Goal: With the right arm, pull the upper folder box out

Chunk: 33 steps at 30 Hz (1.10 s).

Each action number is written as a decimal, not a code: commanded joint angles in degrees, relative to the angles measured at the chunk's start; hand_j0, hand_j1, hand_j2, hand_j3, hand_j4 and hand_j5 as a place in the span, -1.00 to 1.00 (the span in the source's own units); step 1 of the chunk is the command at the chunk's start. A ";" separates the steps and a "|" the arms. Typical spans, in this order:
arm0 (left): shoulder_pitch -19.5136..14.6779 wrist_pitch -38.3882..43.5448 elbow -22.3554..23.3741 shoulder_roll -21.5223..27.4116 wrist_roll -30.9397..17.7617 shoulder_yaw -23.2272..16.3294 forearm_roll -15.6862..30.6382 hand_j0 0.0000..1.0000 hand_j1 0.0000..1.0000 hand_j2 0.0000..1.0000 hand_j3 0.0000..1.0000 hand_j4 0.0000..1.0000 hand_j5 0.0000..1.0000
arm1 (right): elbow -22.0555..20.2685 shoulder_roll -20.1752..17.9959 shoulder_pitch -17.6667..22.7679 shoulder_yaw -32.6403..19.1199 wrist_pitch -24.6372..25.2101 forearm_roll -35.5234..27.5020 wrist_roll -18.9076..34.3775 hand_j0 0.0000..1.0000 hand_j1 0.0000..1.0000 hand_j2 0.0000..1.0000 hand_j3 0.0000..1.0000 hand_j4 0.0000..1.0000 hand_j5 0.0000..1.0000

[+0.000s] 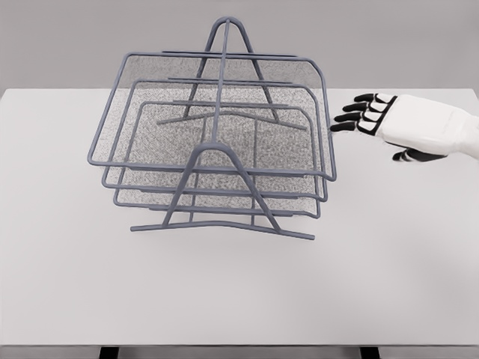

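Note:
A grey wire rack [217, 149] with three stacked mesh trays stands on the white table [239, 292]. The upper tray [135, 112] is the widest and sits on top, its right rim [327, 112] facing my right hand. My right hand [359, 114] comes in from the right edge, white with black fingers. Its fingers are spread and point left at the upper tray's right rim, a small gap away. It holds nothing. The left arm is out of sight.
The rack's A-shaped end frames [224, 187] rise at the front and back. The table's front edge [239, 345] runs along the bottom, and a grey wall stands behind.

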 commanded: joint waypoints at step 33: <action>0.00 -0.01 -0.02 0.00 -0.01 0.02 0.02 1.00 1.00 1.00 1.00 1.00 1.00 | 9.80 11.49 -3.34 6.36 0.11 7.12 0.48 1.00 1.00 1.00 1.00 1.00 1.00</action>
